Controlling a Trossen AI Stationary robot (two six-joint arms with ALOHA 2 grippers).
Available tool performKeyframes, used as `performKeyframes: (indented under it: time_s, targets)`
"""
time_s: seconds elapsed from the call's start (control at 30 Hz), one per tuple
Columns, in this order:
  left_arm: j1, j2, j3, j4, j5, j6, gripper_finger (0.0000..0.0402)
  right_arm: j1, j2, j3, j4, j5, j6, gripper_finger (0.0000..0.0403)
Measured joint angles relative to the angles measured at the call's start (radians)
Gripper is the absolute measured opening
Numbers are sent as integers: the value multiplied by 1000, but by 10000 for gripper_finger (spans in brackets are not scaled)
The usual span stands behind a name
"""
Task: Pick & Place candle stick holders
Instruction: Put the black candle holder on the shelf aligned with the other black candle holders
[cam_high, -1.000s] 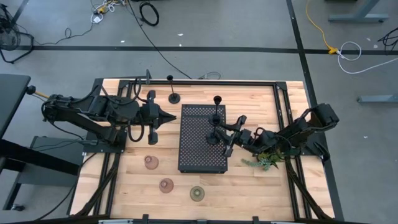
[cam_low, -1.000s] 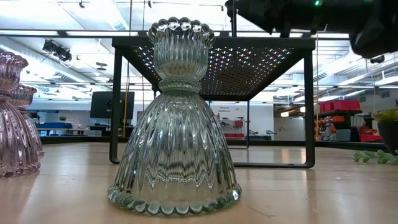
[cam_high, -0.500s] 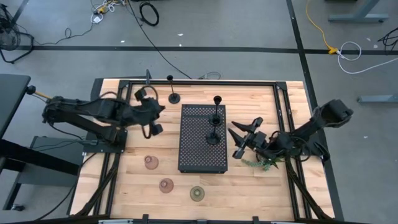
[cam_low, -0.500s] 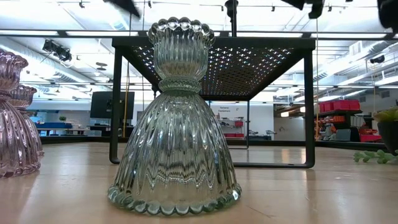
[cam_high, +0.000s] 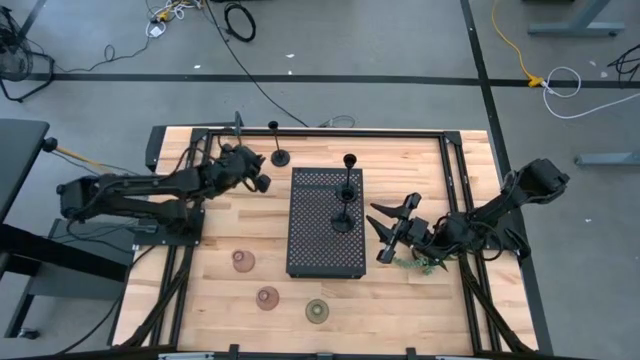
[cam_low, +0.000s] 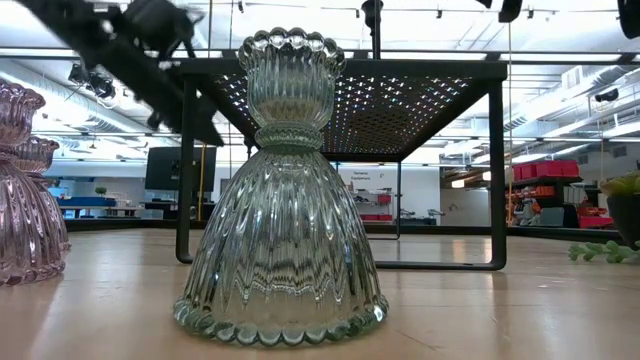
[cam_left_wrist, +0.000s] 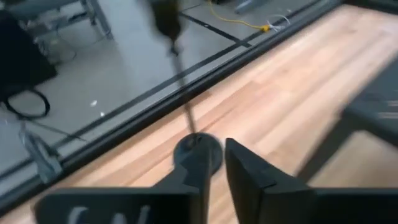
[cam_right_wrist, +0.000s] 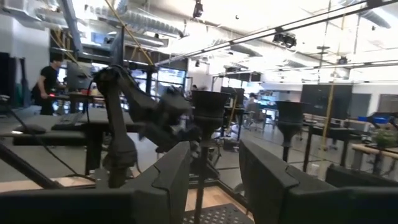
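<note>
High view: left gripper (cam_high: 262, 170) is reaching toward the far edge, sitting just beside the thin black knob-topped candle holder on a round base (cam_high: 281, 155); can't tell its finger state from here. Right gripper (cam_high: 385, 232) is hanging beside the big black perforated rectangular tray (cam_high: 315, 250), fingers partly open, nothing in them; a second black stemmed holder (cam_high: 343, 219) is standing on the tray just off its tips. Three low tinted glass cups (cam_high: 267, 297) are sitting on the wooden table (cam_high: 420, 295), well apart from both grippers. Low view: the ribbed green glass cup (cam_low: 282, 200) is filling the foreground, no gripper near it. Left wrist view: fingers (cam_left_wrist: 245, 180) are standing slightly parted with the round base right ahead of the tips, stem rising beyond, not yet pinched. Right wrist view: fingers (cam_right_wrist: 171, 177) are partly open, the stemmed holder standing ahead between them. Judging the step as the left grab: centre the stem in the gap, pinch low near the base, lift straight so it isn't tipping.
</note>
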Motion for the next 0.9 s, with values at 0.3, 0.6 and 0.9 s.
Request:
performKeyframes:
  time_s: [0.3, 0.6, 0.9]
  targets:
    - [113, 15, -185, 406, 91, 29, 195, -5, 0, 0, -9, -30, 0, 139]
    - [146, 141, -205, 656, 94, 113, 265, -24, 0, 0, -24, -61, 8, 137]
    - [201, 328, -204, 899, 148, 150, 258, -28, 0, 0, -32, -87, 24, 137]
